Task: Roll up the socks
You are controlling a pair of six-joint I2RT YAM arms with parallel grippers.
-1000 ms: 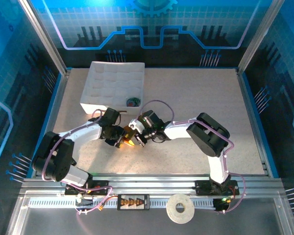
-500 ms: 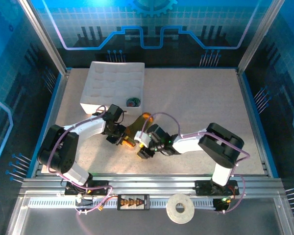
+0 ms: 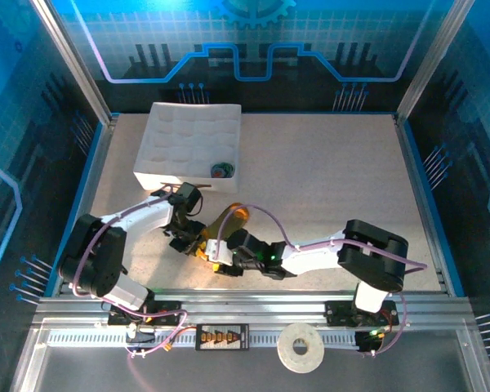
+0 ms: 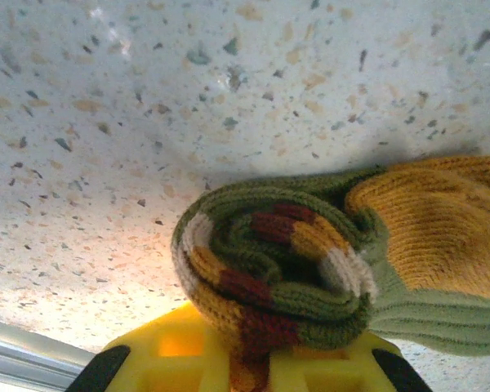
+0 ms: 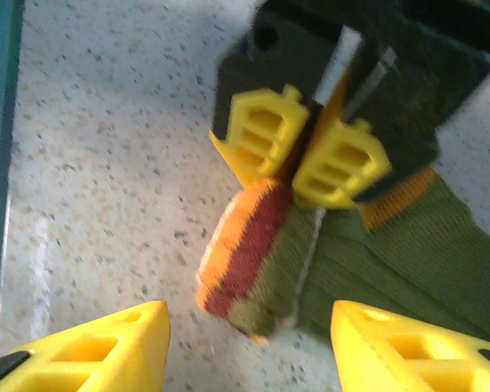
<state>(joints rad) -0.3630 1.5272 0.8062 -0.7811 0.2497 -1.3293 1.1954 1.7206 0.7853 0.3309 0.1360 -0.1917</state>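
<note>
We find the olive sock (image 3: pixel 229 220) on the bench (image 3: pixel 327 163), just ahead of the arm bases. Its striped cuff end is wound into a tight roll (image 4: pixel 269 278), and its orange toe (image 3: pixel 239 214) lies flat, pointing away from us.

The left jaws are clenched on the sock right at the roll. From the right wrist we see their yellow fingers (image 5: pixel 265 143) pressed together with knit fabric between them, and the roll bulges out just below. We judge that this grip is there to pin the turns so the springy knit cannot unwind.

The right jaws are released and hold nothing. Their fingers (image 5: pixel 90 343) stand wide apart, low over the bench, facing the roll from the near side. That stance looks to us like a handover pause: one arm holds the work while the other lines up a fresh bite, either to add another turn or to fold the cuff over the bundle.

The unrolled length lies slack, which leaves material free to feed into the roll.

In the near right compartment of the white tray (image 3: pixel 175 135) sits a small dark bundle (image 3: pixel 222 170). We take it for another rolled pair already put away, though it is too small to be sure.

The risk we see is that the roll loosens if the left grip slips before the right jaws bite.
</note>
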